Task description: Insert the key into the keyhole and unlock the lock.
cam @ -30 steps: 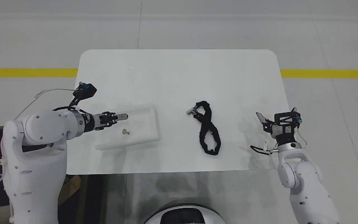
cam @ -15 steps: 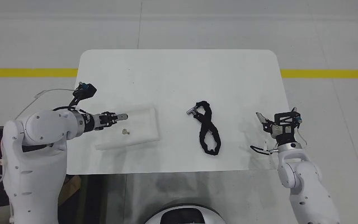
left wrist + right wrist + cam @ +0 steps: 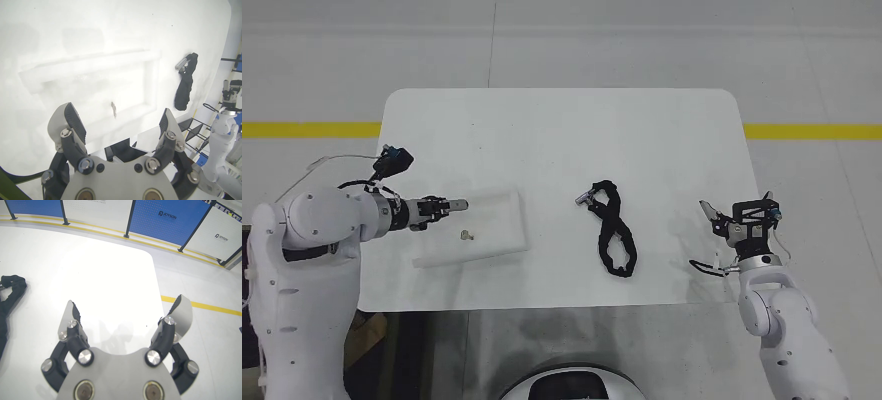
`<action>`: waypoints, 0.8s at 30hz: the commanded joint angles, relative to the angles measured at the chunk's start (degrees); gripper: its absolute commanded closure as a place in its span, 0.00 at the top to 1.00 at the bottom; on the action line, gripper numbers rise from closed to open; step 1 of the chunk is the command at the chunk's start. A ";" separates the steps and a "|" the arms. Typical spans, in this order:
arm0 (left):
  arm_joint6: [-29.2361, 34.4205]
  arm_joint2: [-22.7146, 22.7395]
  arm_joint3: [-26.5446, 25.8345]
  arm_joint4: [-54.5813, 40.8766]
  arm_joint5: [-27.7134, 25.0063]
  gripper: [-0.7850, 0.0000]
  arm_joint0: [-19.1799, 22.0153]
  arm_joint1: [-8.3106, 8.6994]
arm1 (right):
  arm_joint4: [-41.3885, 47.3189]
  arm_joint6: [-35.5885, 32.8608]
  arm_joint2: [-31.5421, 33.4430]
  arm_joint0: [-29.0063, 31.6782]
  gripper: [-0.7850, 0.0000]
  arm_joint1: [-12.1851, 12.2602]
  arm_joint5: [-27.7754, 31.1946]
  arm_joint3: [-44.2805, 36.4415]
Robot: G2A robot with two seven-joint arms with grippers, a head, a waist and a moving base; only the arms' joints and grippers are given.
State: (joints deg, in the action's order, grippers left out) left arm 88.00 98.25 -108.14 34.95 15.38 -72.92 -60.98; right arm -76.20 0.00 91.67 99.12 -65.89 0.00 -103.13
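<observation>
White foam was what the key (image 3: 467, 236) was resting on. Just one key was counted, small and metallic, standing up in the recess of a single shallow foam tray (image 3: 504, 215) toward the left side of the counter (image 3: 562, 130).

One lock (image 3: 614, 240) was spotted too, a chain type wrapped in a black fabric sleeve. It was looped near the middle of the counter, with its metal body (image 3: 585, 198) at the far end, pointing toward the tray. It was well apart from the key.

Two end effectors were counted. The left end effector (image 3: 462, 206) was held over the tray, near the key but not touching it, with its fingers spread wide and nothing between them. The right end effector (image 3: 125, 300) was parked over the right edge of the counter, well away from the lock, also released and empty.

The counter was plain white with rounded corners. Around it a pale grey floor (image 3: 342, 50) was seen, crossed by a yellow line (image 3: 302, 129). Blue and white partition panels (image 3: 155, 222) were seen standing beyond that in the right wrist view.
</observation>
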 commanded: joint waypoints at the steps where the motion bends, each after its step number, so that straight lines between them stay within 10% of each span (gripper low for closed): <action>1: 0.00 -1.42 1.63 -1.02 0.38 1.00 1.35 0.96 | 0.00 0.00 0.00 0.00 1.00 0.00 0.00 0.00; 8: 0.00 -10.61 7.43 -8.17 0.90 0.98 4.58 4.71 | 0.00 0.00 0.00 0.00 1.00 0.00 0.00 0.00; 14: 0.00 -17.65 7.75 -3.53 0.91 0.43 7.65 8.36 | 0.00 0.00 0.00 0.00 1.00 0.00 0.00 0.00; 24: 0.00 -23.20 6.76 -4.83 0.90 0.35 9.22 12.58 | 0.00 0.00 0.00 0.00 1.00 0.00 0.00 0.00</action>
State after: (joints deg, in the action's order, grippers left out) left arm 88.00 75.75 -100.99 30.14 16.29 -63.74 -48.82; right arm -76.20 0.00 91.67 99.12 -65.89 0.00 -103.13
